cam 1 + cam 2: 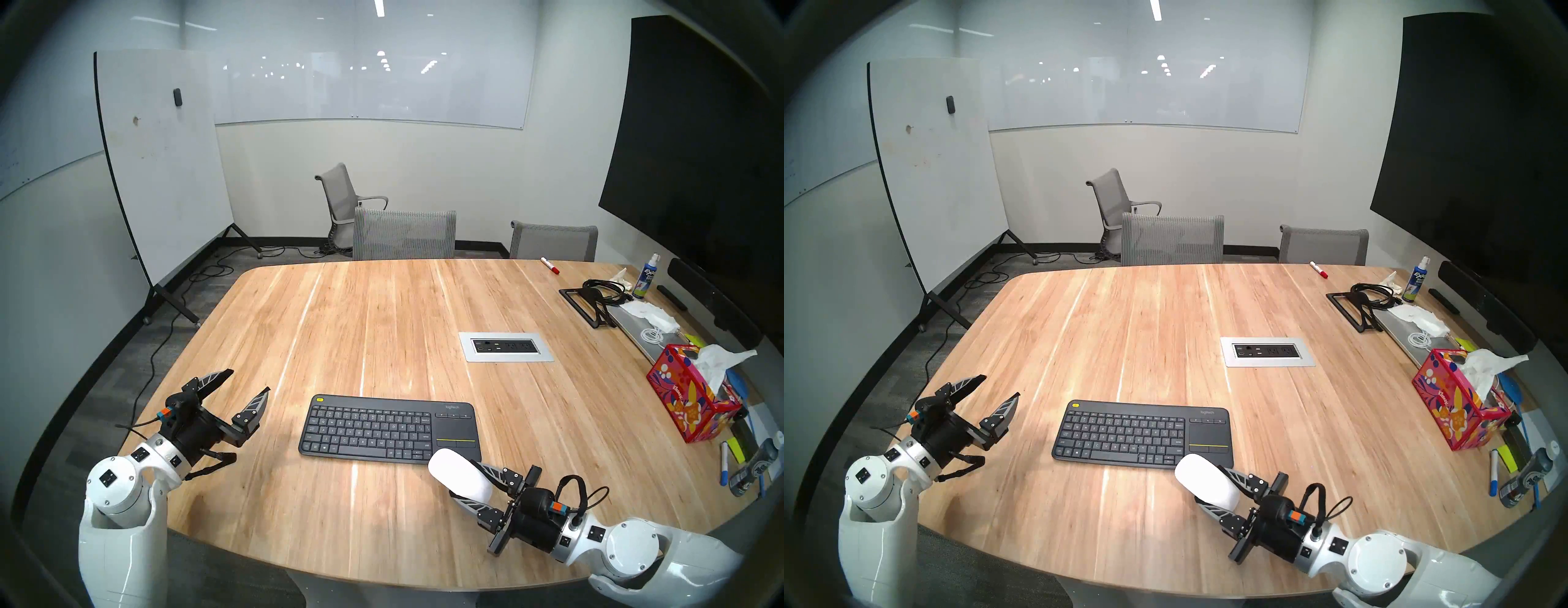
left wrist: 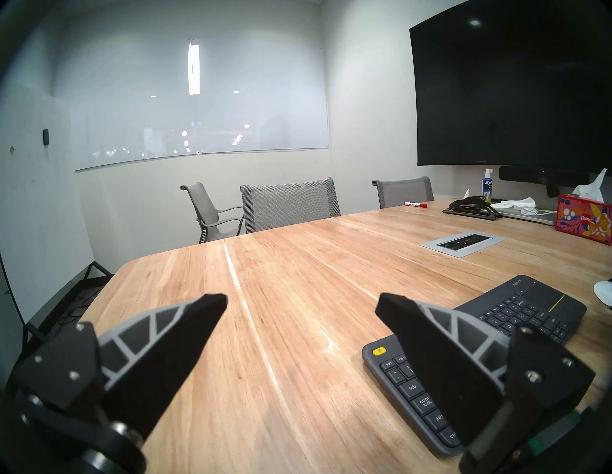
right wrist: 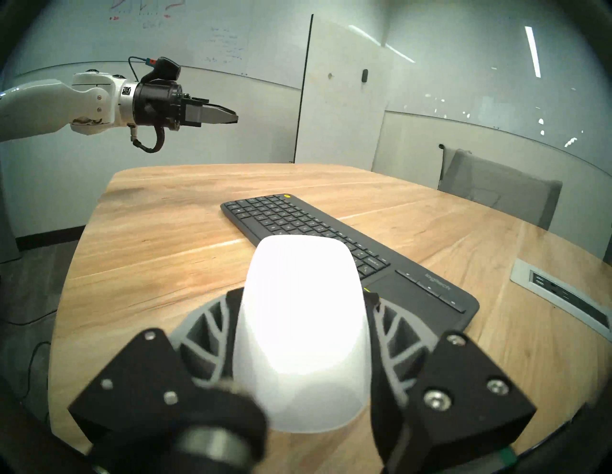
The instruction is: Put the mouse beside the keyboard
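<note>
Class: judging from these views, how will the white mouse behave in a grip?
The mouse looks glossy and tapered, so probably slippery between the right gripper fingers. It appears rigid. Low-domed, it should sit flat without rolling.
</note>
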